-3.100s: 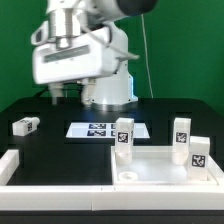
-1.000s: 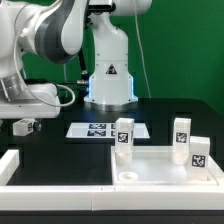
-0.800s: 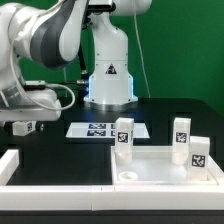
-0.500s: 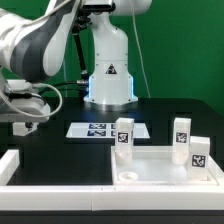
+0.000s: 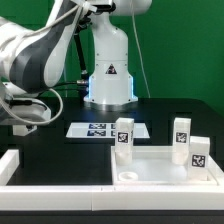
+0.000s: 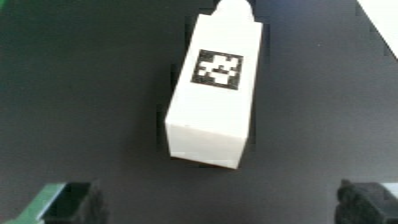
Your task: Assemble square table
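The white square top point(image 5: 160, 172) lies at the exterior view's right with three tagged white legs standing in it point(image 5: 123, 138) point(image 5: 182, 133) point(image 5: 198, 152). A fourth leg point(image 5: 18, 128) lies loose on the black table at the exterior view's left, partly hidden by my gripper point(image 5: 24, 118), which hangs just above it. In the wrist view this leg point(image 6: 217, 90) lies lengthwise, tag up, ahead of my gripper point(image 6: 214, 205). The fingertips point(image 6: 68, 203) stand wide apart with nothing between them. The gripper is open.
The marker board point(image 5: 97, 129) lies flat in the middle of the table before the robot base point(image 5: 110, 85). Long white border rails point(image 5: 55, 186) run along the front and at the exterior view's left point(image 5: 8, 165).
The arm swung from the centre to the exterior view's left and came down over the loose leg. The legs in the square top have not moved.
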You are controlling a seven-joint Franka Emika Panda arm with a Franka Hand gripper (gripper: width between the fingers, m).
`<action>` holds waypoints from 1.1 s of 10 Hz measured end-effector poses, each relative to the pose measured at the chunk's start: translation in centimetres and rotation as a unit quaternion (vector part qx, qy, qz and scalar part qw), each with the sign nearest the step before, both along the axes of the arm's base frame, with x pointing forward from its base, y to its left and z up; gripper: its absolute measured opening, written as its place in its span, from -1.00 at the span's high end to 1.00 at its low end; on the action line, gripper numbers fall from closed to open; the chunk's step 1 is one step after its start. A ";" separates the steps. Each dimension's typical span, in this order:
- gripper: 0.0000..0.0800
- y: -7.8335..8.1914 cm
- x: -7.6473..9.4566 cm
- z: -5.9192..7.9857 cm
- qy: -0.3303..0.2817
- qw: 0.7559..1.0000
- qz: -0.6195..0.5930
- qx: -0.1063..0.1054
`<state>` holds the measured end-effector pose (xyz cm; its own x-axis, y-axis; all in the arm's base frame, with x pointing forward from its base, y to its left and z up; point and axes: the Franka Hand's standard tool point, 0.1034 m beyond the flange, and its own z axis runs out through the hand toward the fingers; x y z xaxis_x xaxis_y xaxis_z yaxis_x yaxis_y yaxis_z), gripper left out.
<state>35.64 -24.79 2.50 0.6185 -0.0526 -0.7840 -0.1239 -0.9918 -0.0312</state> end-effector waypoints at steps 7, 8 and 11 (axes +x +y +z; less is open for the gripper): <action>-0.62 1.3 -4.3 -1.1 0.038 0.999 -0.038 0.001; -0.62 1.2 -4.1 -1.1 0.036 0.999 -0.037 0.000; 0.05 1.2 -4.1 -1.1 0.037 0.999 -0.037 0.000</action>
<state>31.49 -23.56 1.36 0.5540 -0.0954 -0.8270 -0.1989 -0.9798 -0.0202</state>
